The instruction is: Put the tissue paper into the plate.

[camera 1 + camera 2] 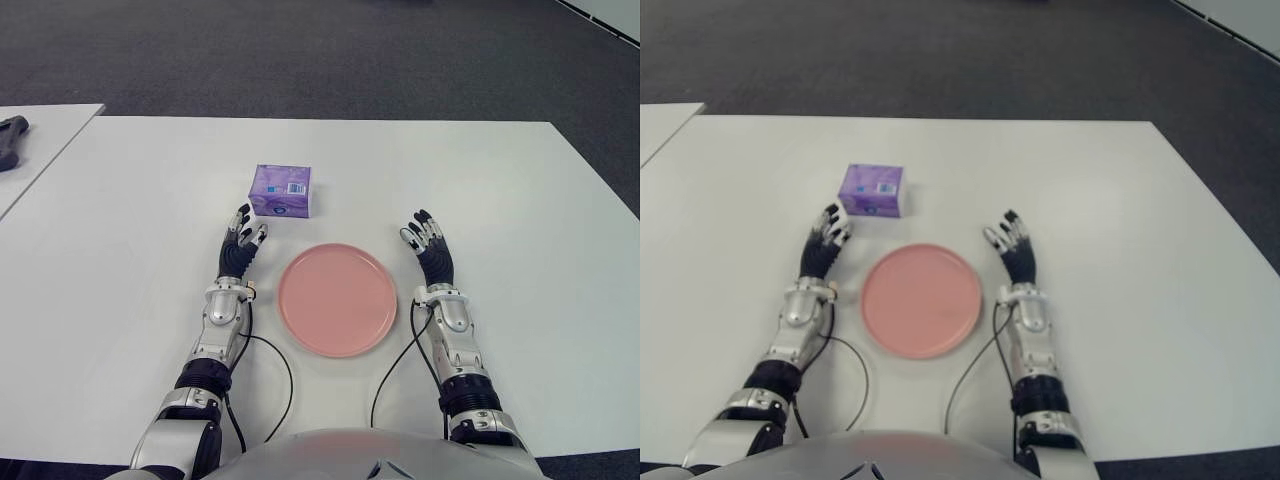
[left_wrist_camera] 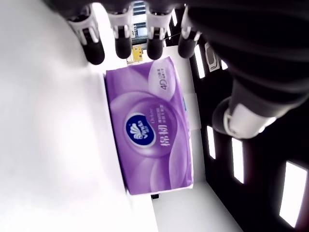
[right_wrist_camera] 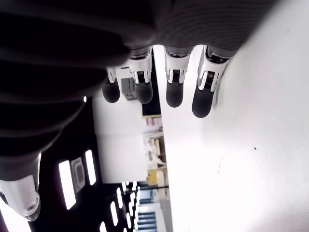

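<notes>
purple soft-pack tissue paper (image 1: 281,190) on white table (image 1: 520,200), beyond round pink plate (image 1: 337,298) | left hand (image 1: 241,243) nearer, fingers spread, empty, pack just ahead of fingertips, long axis crosswise | right hand (image 1: 428,244) right of plate, spread, empty

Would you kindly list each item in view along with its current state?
tissue pack: lying on the table, ungrasped, beyond the plate.
plate: empty, between both hands.
left hand: open, just short of the tissue pack.
right hand: open, holding nothing, right of the plate.
</notes>
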### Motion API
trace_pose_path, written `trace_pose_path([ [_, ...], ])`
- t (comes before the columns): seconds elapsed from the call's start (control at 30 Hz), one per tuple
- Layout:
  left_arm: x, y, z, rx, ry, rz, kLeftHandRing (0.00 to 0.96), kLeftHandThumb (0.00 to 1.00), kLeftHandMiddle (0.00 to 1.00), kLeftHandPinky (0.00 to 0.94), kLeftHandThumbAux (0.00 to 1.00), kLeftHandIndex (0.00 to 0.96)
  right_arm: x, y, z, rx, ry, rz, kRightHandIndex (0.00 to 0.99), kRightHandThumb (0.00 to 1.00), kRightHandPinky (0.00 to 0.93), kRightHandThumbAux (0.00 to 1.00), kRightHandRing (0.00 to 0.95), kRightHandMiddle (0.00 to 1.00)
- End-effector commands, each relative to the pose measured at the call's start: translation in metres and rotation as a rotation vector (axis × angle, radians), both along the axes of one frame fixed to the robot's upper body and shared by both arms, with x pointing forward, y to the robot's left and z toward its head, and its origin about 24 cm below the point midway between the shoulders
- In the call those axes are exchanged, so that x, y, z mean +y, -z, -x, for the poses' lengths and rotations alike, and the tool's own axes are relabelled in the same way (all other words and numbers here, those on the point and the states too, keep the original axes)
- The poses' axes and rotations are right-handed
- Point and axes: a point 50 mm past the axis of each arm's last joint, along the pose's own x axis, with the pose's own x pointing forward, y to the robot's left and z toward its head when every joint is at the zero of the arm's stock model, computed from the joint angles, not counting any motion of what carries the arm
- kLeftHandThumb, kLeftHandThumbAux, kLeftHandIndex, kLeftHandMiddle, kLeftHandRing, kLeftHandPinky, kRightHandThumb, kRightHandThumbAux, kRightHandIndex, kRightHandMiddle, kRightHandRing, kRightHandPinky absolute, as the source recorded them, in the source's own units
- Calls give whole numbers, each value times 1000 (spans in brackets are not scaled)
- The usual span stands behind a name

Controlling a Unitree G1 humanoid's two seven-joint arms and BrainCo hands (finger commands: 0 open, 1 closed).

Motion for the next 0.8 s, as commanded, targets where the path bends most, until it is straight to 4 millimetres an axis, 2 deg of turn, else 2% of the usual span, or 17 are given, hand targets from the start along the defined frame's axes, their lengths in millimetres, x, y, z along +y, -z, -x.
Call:
trace_pose_path([
  [0.03, 4, 7, 2, 43, -5, -9, 0, 37, 0, 0, 578, 0, -1, 22, 12, 121, 17, -19, 34, 393, 127, 576, 88, 91],
  [0.13, 10, -5, -5, -6, -11, -34, 0, 40, 0, 0, 573, 0, -1, 22, 11, 119, 16, -21, 35, 394, 131, 573, 90, 92],
  [0.27, 21, -44, -16, -168, -45, -117, 0, 55, 0, 0, 547, 0, -1, 22, 11, 121, 13, -22, 34, 396, 133, 572, 94, 95],
  [0.37, 24, -58, -18, -218, -64, -156, 0, 66, 0, 0, 524, 0, -1, 22, 11, 121, 12, -23, 32, 398, 133, 572, 95, 96],
  [0.43, 30, -77, -22, -292, -84, -234, 0, 69, 0, 0, 515, 0, -1, 22, 10, 123, 13, -24, 32, 400, 133, 571, 95, 96],
  [0.47, 33, -86, -24, -337, -97, -295, 0, 105, 0, 0, 467, 0, -1, 22, 10, 123, 13, -24, 31, 401, 129, 571, 93, 94],
  [0.63, 45, -108, -33, -461, -142, -465, 0, 111, 0, 0, 462, 0, 0, 23, 9, 128, 11, -20, 32, 404, 124, 573, 92, 92],
  [0.8, 53, -125, -50, -533, -197, -586, 0, 175, 0, 0, 435, 0, 1, 24, 8, 135, 7, -26, 35, 401, 119, 573, 86, 85],
])
